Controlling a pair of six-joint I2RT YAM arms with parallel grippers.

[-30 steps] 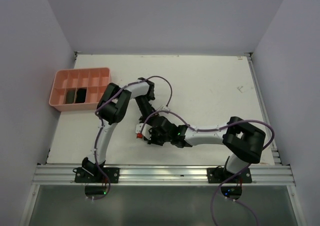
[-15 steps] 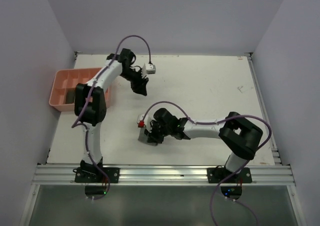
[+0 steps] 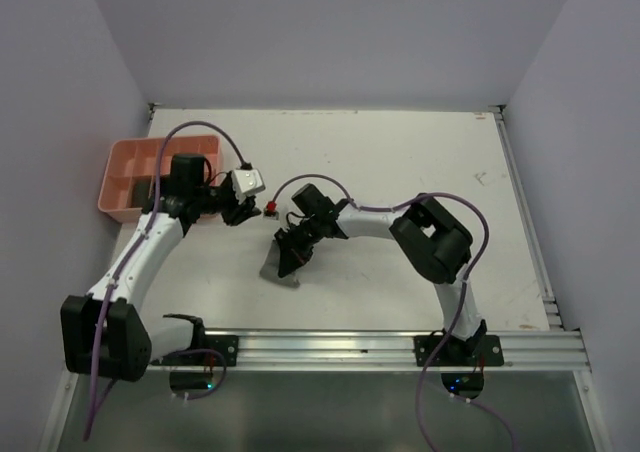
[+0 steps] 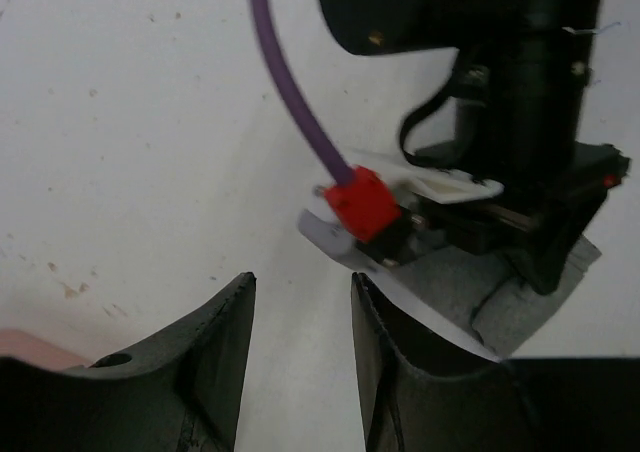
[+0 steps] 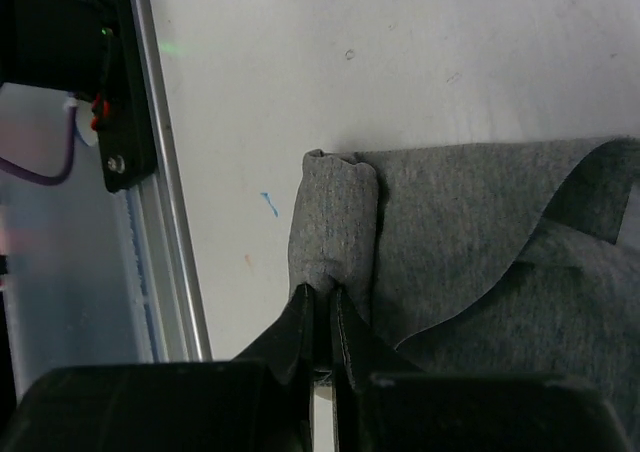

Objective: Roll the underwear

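A grey underwear (image 3: 281,269) lies flat on the white table, left of centre and towards the near edge. In the right wrist view the underwear (image 5: 480,232) has one edge turned into a short roll (image 5: 335,217). My right gripper (image 5: 322,290) is shut on the end of that roll, seen from above as the right gripper (image 3: 291,255). My left gripper (image 3: 252,212) hovers just left of it, and in the left wrist view the left gripper (image 4: 300,282) stands open over bare table with nothing between its fingers. The underwear (image 4: 455,292) shows beyond its right finger.
A pink compartment tray (image 3: 128,162) stands at the far left, with the left arm lying over its near side. The metal rail (image 3: 330,347) runs along the near edge, close to the roll. The right arm's purple cable (image 4: 290,82) and red plug (image 4: 362,200) hang between the two grippers.
The left arm has risen and swung towards the back of the table from beside the right gripper, and its jaws have widened. The right arm has shifted, still pinching the cloth.
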